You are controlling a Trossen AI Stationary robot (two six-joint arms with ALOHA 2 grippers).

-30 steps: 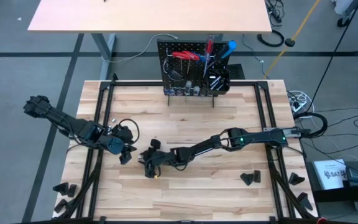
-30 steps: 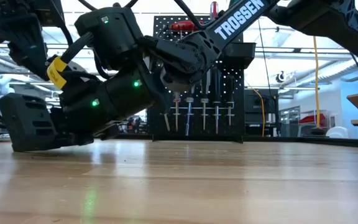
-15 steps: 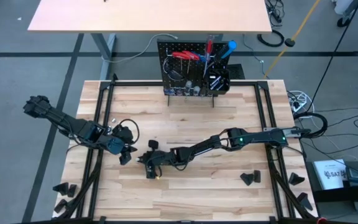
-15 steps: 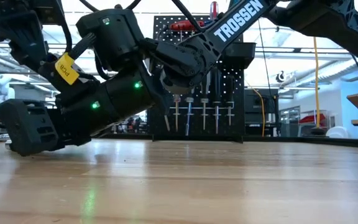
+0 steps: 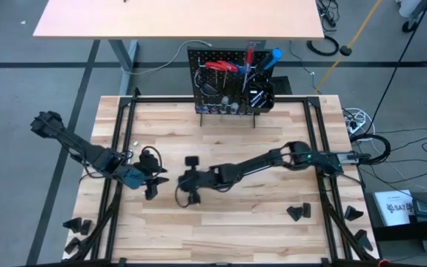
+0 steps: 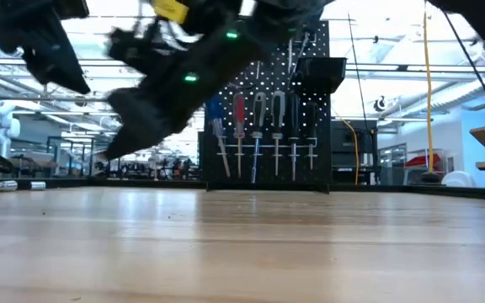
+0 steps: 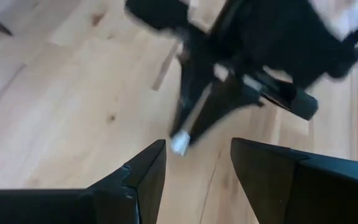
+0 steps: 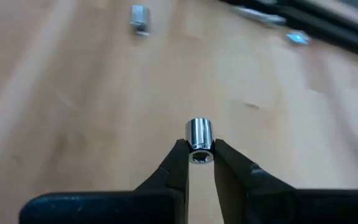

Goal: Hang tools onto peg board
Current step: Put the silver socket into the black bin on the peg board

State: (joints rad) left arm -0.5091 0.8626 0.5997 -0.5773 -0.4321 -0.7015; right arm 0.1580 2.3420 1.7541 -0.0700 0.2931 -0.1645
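High view: right pincer is at worktop centre, left pincer just beside it; peg board stands at the far edge, well apart.

Low view: screwdrivers hang on the board already.

Left wrist: its fingers stand apart, nothing between, prob. waiting.

Right wrist: fingertips clamped on a small metal socket, held above the wood, so I judge it goes to the left pincer next. Another bit lies farther off.

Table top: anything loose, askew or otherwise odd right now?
A few small metal bits lie loose on the wooden table: one bit beyond the right gripper, which is shut on a silver socket, and two more at the table's left side in the low view. The peg board stands upright, tools hung. Nothing spilled or damaged.
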